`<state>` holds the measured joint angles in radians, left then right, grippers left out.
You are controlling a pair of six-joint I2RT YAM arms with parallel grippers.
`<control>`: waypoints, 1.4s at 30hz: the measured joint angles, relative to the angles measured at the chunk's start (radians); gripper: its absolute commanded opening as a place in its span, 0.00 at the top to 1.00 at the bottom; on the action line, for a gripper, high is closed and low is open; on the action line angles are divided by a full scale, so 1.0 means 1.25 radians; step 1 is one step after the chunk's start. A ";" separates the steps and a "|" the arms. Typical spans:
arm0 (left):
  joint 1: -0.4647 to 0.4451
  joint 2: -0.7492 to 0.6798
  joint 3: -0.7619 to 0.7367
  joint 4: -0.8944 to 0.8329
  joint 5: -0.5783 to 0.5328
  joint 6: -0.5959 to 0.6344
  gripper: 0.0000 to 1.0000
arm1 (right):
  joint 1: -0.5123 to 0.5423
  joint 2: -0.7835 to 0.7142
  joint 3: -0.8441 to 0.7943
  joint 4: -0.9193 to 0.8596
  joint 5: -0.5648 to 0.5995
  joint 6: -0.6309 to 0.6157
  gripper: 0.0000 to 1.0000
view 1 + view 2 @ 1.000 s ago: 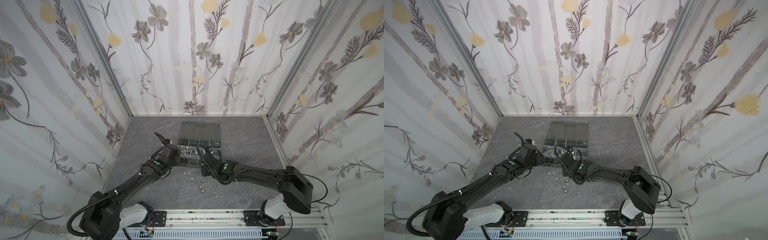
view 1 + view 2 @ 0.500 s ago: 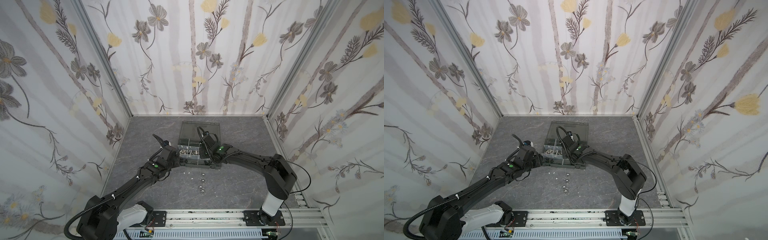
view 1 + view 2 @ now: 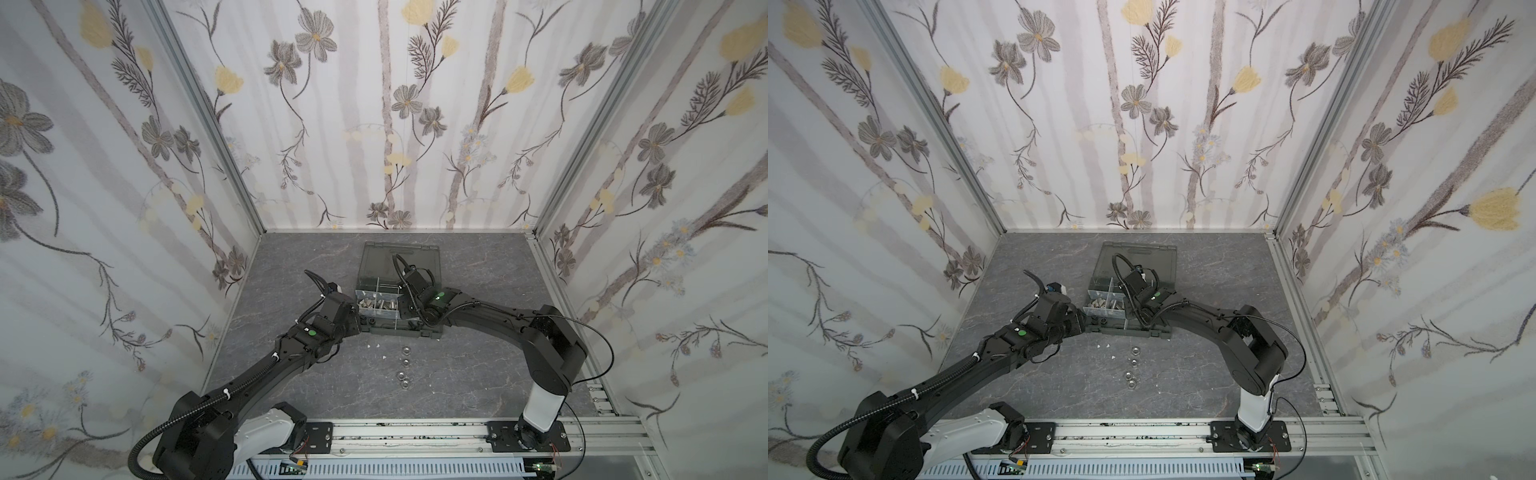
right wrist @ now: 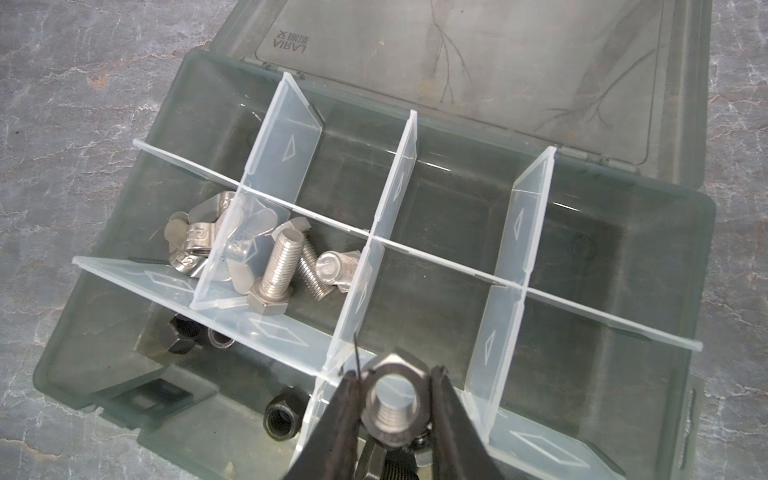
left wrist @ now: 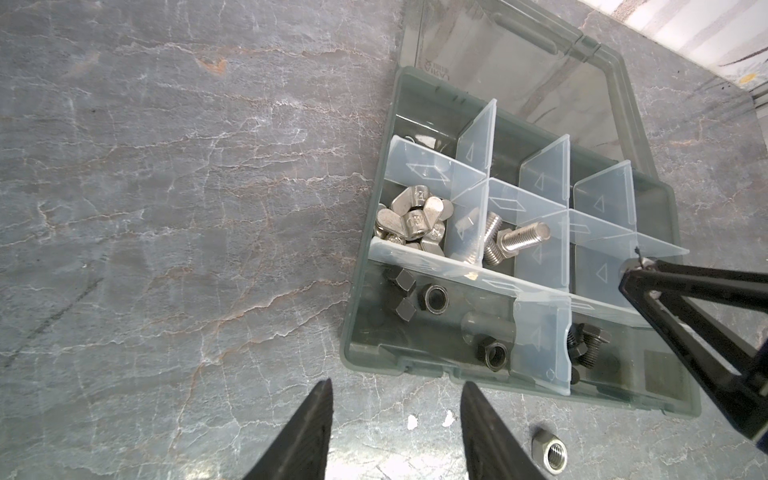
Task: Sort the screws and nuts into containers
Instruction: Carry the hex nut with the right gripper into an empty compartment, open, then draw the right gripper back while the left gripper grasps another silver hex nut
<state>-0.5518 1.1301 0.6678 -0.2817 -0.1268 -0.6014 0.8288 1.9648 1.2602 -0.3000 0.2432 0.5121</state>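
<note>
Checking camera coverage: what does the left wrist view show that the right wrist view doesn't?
Left wrist only: the open, empty left gripper and a loose hex nut on the table. Right wrist only: a plain view of the gripped hex nut in the right gripper. Both: the organiser case with wing nuts, silver bolts and black nuts in separate compartments.

Both top views look steeply down from high at the near edge onto the whole table (image 3: 478, 374), the organiser case (image 3: 390, 330) mid-frame, while my two wrist cameras share that same case from close above, the right nearest.
</note>
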 measured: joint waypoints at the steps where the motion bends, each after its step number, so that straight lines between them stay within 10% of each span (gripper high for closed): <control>1: 0.000 0.000 0.000 0.000 0.000 0.000 0.48 | 0.000 0.000 0.000 0.000 -0.001 0.000 0.67; 42: -0.021 0.017 0.015 0.000 0.007 0.015 0.47 | -0.079 -0.388 -0.322 0.105 -0.008 0.067 0.64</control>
<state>-0.5781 1.1515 0.6868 -0.2813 -0.1184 -0.5823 0.7300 1.4803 0.8581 -0.1684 0.2337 0.5961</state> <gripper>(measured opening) 0.531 0.363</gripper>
